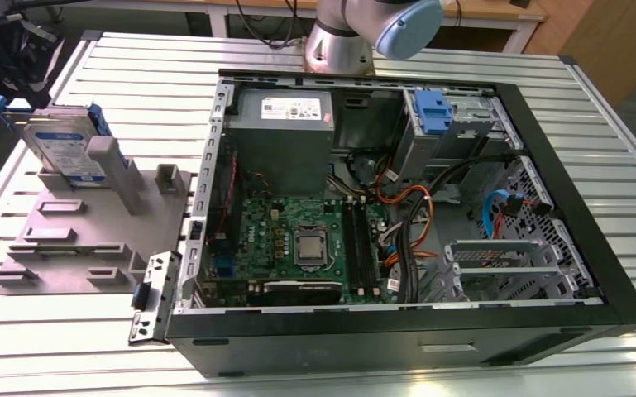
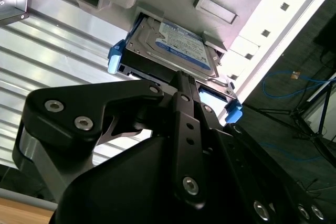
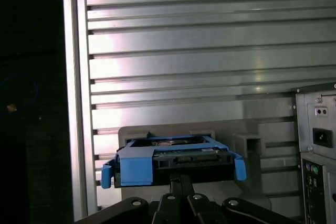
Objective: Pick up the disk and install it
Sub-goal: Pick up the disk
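On the slatted table point(image 1: 75, 347) beside the open computer case point(image 1: 618, 308), see the disk point(image 1: 59, 151) upright in a grey holder point(image 1: 75, 225): rigid, probably shock-sensitive, best taken across its blue rails point(image 3: 135, 168); gripper point(image 3: 176, 182) closed, empty.

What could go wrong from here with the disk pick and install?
1. The disk stands slotted in the grey fixture; a skewed pull by the pincer could jam its blue rails.
2. Loose cables inside the case might snag it on insertion.
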Robot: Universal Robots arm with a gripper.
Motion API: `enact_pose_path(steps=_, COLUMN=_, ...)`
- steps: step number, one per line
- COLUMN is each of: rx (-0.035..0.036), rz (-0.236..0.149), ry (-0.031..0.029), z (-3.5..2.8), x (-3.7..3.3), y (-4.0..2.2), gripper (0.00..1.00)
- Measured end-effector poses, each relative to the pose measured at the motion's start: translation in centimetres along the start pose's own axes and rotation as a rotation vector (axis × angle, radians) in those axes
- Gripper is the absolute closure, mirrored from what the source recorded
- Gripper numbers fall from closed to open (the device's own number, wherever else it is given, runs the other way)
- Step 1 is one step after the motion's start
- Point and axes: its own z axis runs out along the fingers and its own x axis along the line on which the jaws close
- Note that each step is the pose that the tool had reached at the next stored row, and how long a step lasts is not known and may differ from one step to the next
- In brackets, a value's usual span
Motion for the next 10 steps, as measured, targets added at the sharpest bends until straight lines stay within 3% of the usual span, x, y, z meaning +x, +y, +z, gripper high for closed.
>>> enact_pose_path(steps=4, rx=-0.0006, rz=-0.03, ry=0.0015, z=0.0, x=0.01, y=0.0, gripper=0.89)
enact_pose_path(steps=10, rx=-0.0026, rz=-0.124, ry=0.0055, z=0.0, x=0.0, y=0.0, gripper=0.89)
